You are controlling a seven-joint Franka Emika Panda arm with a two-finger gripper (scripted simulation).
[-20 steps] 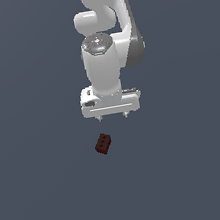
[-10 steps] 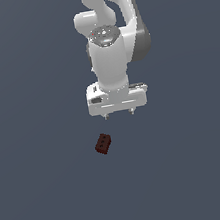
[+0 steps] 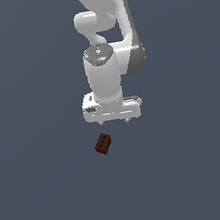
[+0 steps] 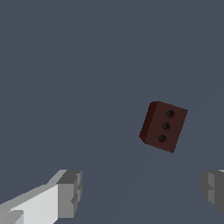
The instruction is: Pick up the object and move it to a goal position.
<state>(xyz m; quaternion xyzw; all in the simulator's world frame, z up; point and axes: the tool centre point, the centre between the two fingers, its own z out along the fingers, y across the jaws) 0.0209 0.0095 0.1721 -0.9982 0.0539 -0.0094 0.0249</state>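
Observation:
The object is a small dark reddish-brown block (image 3: 103, 143) lying on the plain grey floor, in front of and a little to the exterior view's left of my white gripper (image 3: 114, 122). The gripper hangs above the floor and does not touch the block. In the wrist view the block (image 4: 164, 126) shows a face with three round dimples in a row. It lies ahead of the gap between the two grey fingertips (image 4: 70, 192), nearer the other fingertip. The gripper (image 4: 142, 190) is open wide and empty.
The white arm (image 3: 105, 26) rises behind the gripper at the top of the exterior view. The grey floor (image 3: 45, 194) is uniform, and no goal marker or other object shows.
The gripper first moved up and to the exterior view's right, then came down lower and closer to the block. The block has not moved. The jaws stayed open.

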